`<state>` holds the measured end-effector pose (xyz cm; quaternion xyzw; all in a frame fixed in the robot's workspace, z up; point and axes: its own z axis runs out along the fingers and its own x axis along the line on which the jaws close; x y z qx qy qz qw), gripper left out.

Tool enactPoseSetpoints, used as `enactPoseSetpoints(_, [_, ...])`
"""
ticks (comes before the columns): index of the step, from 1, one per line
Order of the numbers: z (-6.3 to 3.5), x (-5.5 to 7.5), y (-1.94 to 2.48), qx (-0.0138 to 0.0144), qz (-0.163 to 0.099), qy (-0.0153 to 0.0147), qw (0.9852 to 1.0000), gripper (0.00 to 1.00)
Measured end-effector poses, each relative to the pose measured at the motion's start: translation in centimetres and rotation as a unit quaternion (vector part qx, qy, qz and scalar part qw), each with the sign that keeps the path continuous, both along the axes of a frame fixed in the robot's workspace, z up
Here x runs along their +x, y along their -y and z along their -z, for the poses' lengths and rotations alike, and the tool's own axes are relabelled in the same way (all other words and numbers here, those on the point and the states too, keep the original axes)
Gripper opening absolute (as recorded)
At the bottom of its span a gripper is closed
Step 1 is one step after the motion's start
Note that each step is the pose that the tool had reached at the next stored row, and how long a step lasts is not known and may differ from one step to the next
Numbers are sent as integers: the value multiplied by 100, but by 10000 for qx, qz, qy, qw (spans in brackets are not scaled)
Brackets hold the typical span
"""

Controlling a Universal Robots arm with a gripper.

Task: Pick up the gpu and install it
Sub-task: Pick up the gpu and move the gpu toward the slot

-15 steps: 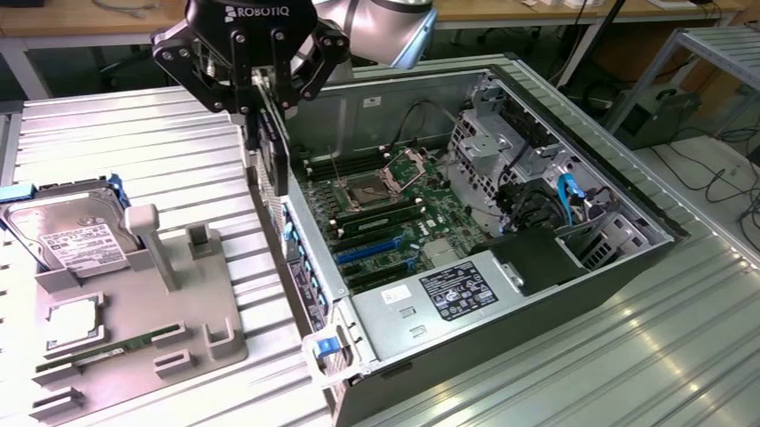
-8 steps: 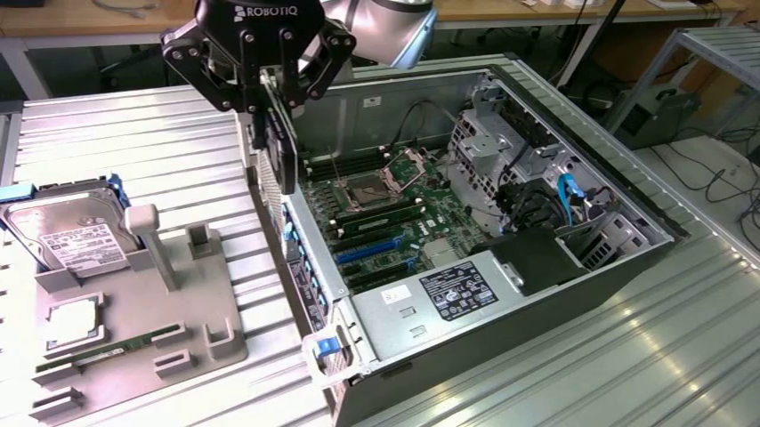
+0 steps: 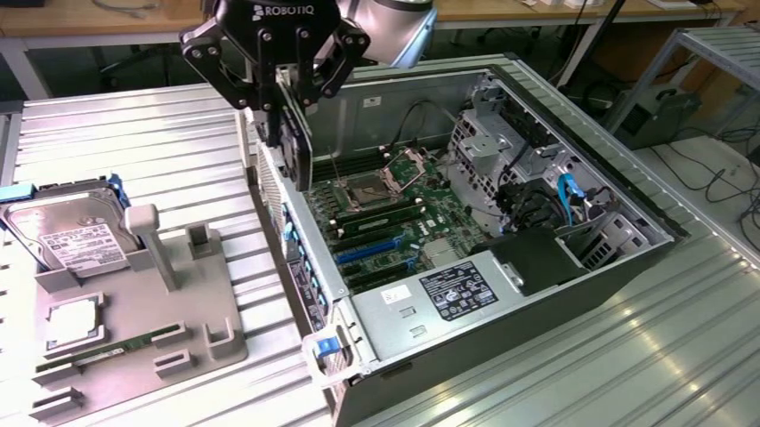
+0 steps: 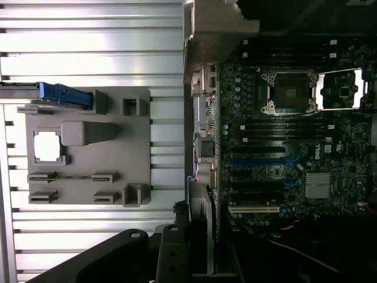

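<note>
gpu: a thin, flat black card (image 3: 297, 153), held upright and edge-on in the exterior view. It hangs over the open case at its wall on the exterior view's left and is not seated in any slot. In the wrist view a pale metal strip (image 4: 202, 233) runs along it.
gripper: black, with jointed fingers (image 3: 291, 96) closed from both sides on the gpu's upper part.
arm: the silver-grey wrist (image 3: 392, 27) sits above the case and the gripper points straight down.
case: a grey sheet-metal tower (image 3: 618, 200) lying on its side with the panel off and perforated drive cages inside.
motherboard: a dark green board (image 3: 398, 222) packed with parts. It carries a square metal-framed socket (image 3: 362, 194), long blue slots (image 3: 362, 252) and a finned silver heat sink (image 4: 318, 184).
power supply: a plain metal box with a black printed label (image 3: 457, 289), at the case's near end.
tray: a matte grey moulded fixture (image 3: 220, 351) beside the case on the exterior view's left. It holds a silver hard drive with a white label (image 3: 74, 236), a square silver chip (image 3: 71, 322) and a narrow green memory stick (image 3: 113, 349).
table: ribbed aluminium profile (image 3: 155, 142), shiny, with straight grooves.
room: wooden benches (image 3: 71, 16) stand behind, and loose cables (image 3: 724, 178) lie on the floor at the exterior view's right.
</note>
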<state>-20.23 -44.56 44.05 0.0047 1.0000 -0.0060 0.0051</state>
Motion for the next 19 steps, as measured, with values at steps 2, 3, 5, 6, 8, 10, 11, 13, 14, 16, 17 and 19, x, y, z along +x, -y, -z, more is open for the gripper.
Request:
enactPoseSetpoints(2, [0, 23, 0, 0, 0, 0, 10000, 28])
enactPoseSetpoints(3, [0, 35, 0, 0, 0, 0, 10000, 28])
enactPoseSetpoints(5, [0, 59, 0, 0, 0, 0, 10000, 28])
enactPoseSetpoints(6, [0, 70, 0, 0, 0, 0, 10000, 28])
enactPoseSetpoints(8, [0, 95, 0, 0, 0, 0, 10000, 28])
enactPoseSetpoints(10, [0, 120, 0, 0, 0, 0, 10000, 28])
enactPoseSetpoints(11, [0, 135, 0, 0, 0, 0, 10000, 28])
enactPoseSetpoints(13, [0, 164, 0, 0, -1, 0, 10000, 28])
enactPoseSetpoints(14, [0, 178, 0, 0, -1, 0, 10000, 28])
enactPoseSetpoints(16, [0, 239, 0, 0, -1, 0, 10000, 28])
enactPoseSetpoints(17, [0, 251, 0, 0, -1, 0, 10000, 28])
enactPoseSetpoints(19, [0, 272, 0, 0, -1, 0, 10000, 28])
